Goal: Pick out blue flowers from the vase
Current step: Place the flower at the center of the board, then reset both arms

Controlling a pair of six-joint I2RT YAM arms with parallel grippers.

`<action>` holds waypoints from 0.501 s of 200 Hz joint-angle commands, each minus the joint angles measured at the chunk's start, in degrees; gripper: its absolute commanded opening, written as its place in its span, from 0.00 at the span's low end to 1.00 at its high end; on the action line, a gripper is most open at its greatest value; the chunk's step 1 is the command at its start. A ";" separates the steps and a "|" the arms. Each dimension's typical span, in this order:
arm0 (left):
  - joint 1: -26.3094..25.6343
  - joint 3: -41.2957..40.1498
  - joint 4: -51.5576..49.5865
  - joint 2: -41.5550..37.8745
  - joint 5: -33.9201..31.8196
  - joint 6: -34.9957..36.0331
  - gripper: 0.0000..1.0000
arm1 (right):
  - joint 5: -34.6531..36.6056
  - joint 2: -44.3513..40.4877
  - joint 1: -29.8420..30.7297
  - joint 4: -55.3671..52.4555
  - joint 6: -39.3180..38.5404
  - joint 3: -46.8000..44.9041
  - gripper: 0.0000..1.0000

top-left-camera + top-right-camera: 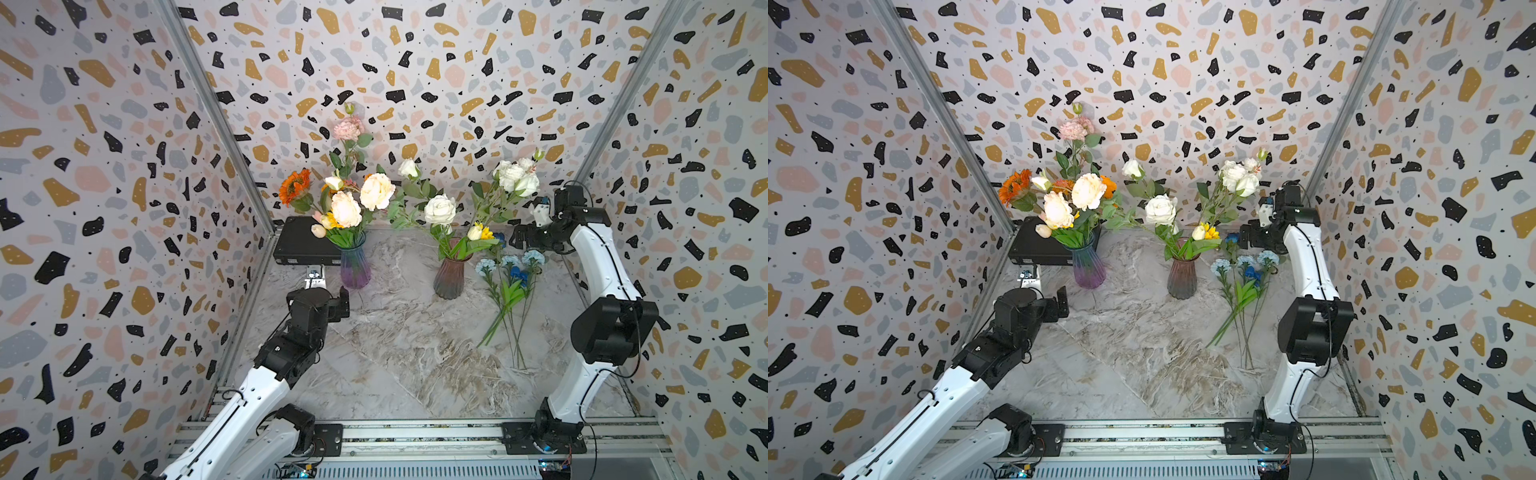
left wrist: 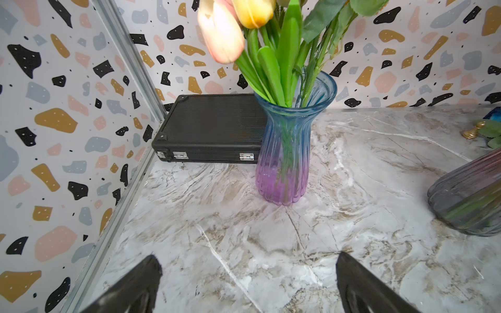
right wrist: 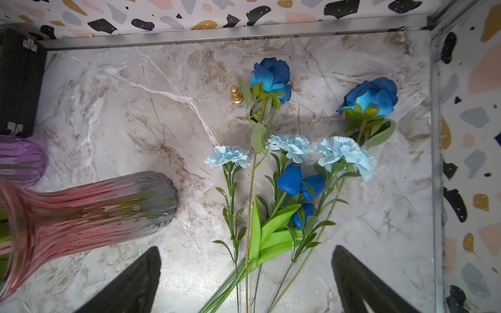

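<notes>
Right wrist view showed the right claw [image 3: 246, 254] spread wide and empty over the blue flowers [image 3: 292, 151] lying on the surface [image 3: 122, 108] at three o'clock from the pink vase [image 3: 95, 211]; setting-down looked done, so the next move likely called for lifting straight clear of them.

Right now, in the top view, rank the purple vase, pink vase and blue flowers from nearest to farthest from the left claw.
1. Purple vase, just beyond the left claw.
2. Pink vase, mid-table.
3. Blue flowers, lying far right.
</notes>
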 commanded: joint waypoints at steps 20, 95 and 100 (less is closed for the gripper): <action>0.74 3.28 1.01 5.35 1.39 -0.01 0.99 | 8.22 -7.51 0.15 4.80 1.46 -5.87 1.00; 5.08 5.50 -2.05 7.77 -3.73 -4.16 0.99 | 16.52 -16.55 -2.08 8.99 5.10 -16.48 1.00; 5.84 5.36 -1.93 7.77 -2.19 -4.16 0.99 | 17.00 -17.22 -2.27 9.42 5.34 -17.33 1.00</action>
